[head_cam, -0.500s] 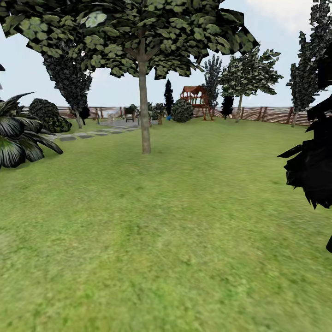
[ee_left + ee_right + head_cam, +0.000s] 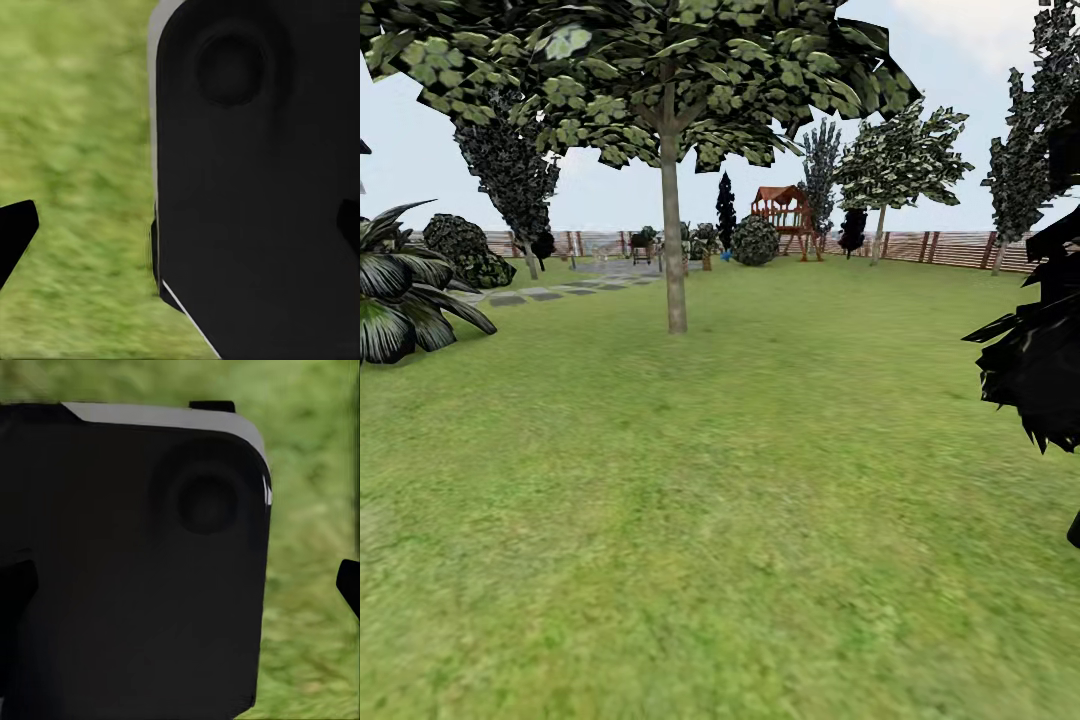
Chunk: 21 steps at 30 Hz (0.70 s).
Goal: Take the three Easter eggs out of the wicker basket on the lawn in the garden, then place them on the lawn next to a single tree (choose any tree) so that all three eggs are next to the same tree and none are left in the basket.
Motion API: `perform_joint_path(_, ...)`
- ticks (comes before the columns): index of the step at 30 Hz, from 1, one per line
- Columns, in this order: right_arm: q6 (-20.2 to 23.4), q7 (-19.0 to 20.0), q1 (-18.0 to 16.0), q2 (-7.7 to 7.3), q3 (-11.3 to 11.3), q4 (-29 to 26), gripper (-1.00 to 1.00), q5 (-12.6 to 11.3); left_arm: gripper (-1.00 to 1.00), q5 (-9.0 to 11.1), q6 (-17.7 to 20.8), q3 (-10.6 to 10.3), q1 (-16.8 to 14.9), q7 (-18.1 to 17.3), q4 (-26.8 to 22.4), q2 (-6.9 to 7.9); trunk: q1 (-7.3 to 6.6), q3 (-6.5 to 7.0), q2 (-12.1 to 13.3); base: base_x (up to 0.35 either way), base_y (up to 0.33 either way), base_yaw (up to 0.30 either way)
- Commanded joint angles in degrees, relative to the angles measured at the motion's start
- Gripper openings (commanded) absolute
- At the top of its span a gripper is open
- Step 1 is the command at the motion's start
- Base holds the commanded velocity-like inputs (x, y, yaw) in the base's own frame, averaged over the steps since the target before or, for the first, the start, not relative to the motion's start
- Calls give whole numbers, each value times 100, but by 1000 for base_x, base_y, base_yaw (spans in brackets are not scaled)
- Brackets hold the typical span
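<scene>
Bright, even daylight (no cast shadows); wrist views blurred.

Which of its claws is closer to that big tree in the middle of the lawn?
Left, probably, and only barely: the tree stands far ahead, slightly leftward. The left claw and right claw both hang open over the lawn, each beside a black robot part.

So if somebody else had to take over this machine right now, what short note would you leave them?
Grippers: in each wrist view a fingertip shows at either edge, set wide apart, so both look open with nothing held; a black robot part blocks much of each view.
Things: the head view looks over the mottled green lawn toward a tree with a straight pale grey-tan trunk, with a brown slatted fence far behind.
Done: nothing that these pictures can confirm.
Left: find the basket, lift out all three eggs, and lay them by one tree; this pale-trunked one would probably do.
</scene>
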Motion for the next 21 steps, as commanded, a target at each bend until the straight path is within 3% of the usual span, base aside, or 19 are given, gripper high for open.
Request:
perform_joint_path(1, -48, 3, -36, -9, -1, -1, 100, 4, 100, 1, -1, 0, -1, 0, -4, 29, 0, -6, -3, 0, 0, 0)
perform_joint_path(15, -498, -31, -77, -22, -12, -77, 100, -16, 100, 2, -1, 0, -1, 0, -5, 33, 0, -6, -3, 0, 0, 0)
perform_joint_path(16, -1093, -28, -77, -25, -4, -78, 100, -6, 100, 2, -1, 0, -1, 1, -5, 34, 0, -6, -3, 0, 0, 0)
perform_joint_path(21, -1098, -7, -77, -30, 26, -102, 100, 29, 100, 7, -24, 0, -1, -5, -29, 27, 0, -6, -3, 0, 0, 0)
